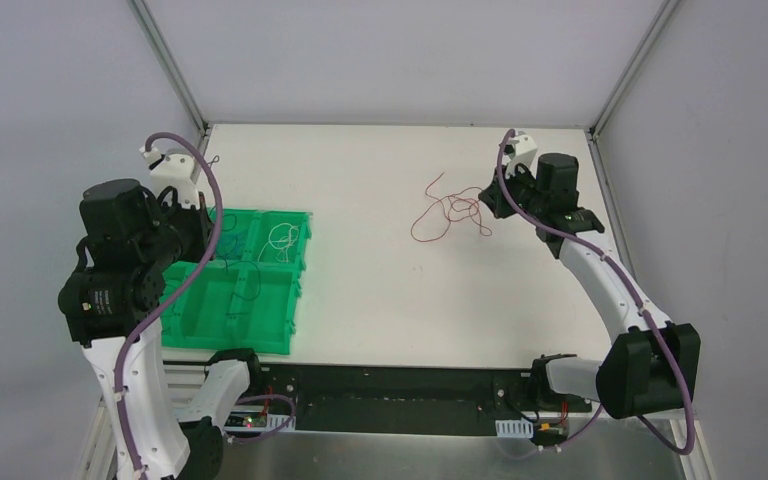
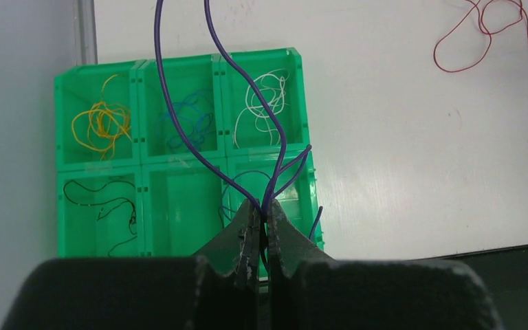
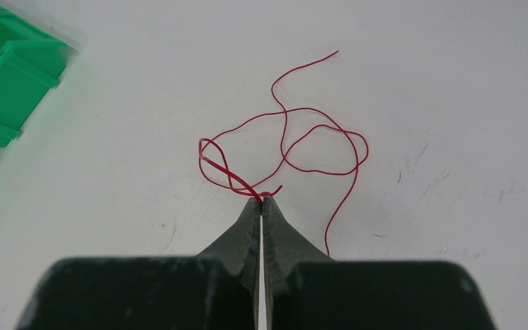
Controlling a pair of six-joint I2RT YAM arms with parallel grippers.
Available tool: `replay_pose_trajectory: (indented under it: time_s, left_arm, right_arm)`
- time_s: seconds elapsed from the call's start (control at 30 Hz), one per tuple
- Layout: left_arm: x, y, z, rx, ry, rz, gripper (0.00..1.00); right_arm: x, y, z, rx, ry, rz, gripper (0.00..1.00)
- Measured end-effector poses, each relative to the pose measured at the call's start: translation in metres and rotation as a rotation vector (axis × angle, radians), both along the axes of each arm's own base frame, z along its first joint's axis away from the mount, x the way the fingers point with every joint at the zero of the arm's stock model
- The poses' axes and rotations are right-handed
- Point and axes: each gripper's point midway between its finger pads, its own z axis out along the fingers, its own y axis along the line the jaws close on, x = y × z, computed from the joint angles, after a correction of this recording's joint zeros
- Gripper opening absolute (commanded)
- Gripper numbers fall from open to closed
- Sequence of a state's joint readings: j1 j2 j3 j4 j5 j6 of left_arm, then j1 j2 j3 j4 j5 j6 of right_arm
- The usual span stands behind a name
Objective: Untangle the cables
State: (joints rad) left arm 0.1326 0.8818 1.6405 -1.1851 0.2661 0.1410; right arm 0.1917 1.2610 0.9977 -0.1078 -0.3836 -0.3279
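My left gripper [image 2: 265, 210] is shut on a thin purple cable [image 2: 283, 142], whose strands rise out of the top of the left wrist view. It hangs over the near right compartment of a green tray [image 2: 313, 148]. In the top view this gripper [image 1: 203, 232] is above the tray's left half [image 1: 300, 262]. My right gripper [image 3: 261, 199] is shut on a loop of the red cable [image 3: 283, 130], which lies in loose coils on the white table [image 1: 445, 210]. In the top view the right gripper [image 1: 487, 206] is at the coils' right edge.
The tray holds sorted wires: yellow [image 2: 100, 124], blue [image 2: 192, 120], white [image 2: 265, 103] and dark grey [image 2: 103, 206]. Its near middle compartment [image 2: 182, 213] holds none. The table's black front rail [image 1: 400, 385] lies between the arm bases. Walls stand close on both sides.
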Motion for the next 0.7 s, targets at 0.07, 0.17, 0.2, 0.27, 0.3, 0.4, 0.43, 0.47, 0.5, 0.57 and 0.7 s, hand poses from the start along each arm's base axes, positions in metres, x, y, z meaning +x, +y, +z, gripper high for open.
replay_pose_trajectory:
  time_s: [0.07,0.17,0.2,0.27,0.3,0.4,0.43,0.47,0.5,0.57,0.7]
  left_arm:
    - [0.001,0.001,-0.003,0.004,0.013,-0.001,0.00]
    - [0.001,-0.006,-0.001,-0.016,0.010,-0.033,0.00]
    - [0.001,-0.009,0.003,-0.026,0.004,-0.050,0.00]
    - [0.002,-0.014,0.019,-0.036,-0.028,-0.075,0.00]
    - [0.004,-0.016,0.029,-0.038,-0.050,-0.086,0.00]
    - [0.008,-0.018,0.059,-0.033,-0.123,-0.102,0.00]
    - [0.009,-0.018,0.064,-0.031,-0.135,-0.103,0.00]
    - [0.010,-0.017,0.068,-0.026,-0.145,-0.099,0.00]
    - [0.011,-0.014,0.069,-0.014,-0.147,-0.084,0.00]
    - [0.012,-0.004,0.065,0.022,-0.129,-0.049,0.00]
    - [0.017,0.014,0.042,0.108,-0.058,-0.004,0.00]
  right_arm:
    - [-0.002,0.000,-0.003,-0.002,0.007,0.002,0.00]
    - [-0.005,0.000,-0.005,-0.006,0.013,0.002,0.00]
    - [-0.006,0.000,-0.005,-0.007,0.013,0.001,0.00]
    - [-0.006,0.000,-0.003,-0.008,0.008,0.001,0.00]
    - [-0.006,-0.001,-0.002,-0.008,0.006,0.000,0.00]
    - [-0.006,-0.001,-0.001,-0.008,0.003,-0.001,0.00]
    - [-0.006,-0.001,-0.001,-0.009,0.004,-0.001,0.00]
    - [-0.006,-0.001,-0.002,-0.009,0.004,-0.002,0.00]
    - [-0.006,-0.001,-0.002,-0.010,0.004,-0.003,0.00]
    - [-0.006,-0.002,-0.002,-0.012,0.005,-0.003,0.00]
    - [-0.006,-0.002,-0.002,-0.014,0.003,-0.003,0.00]
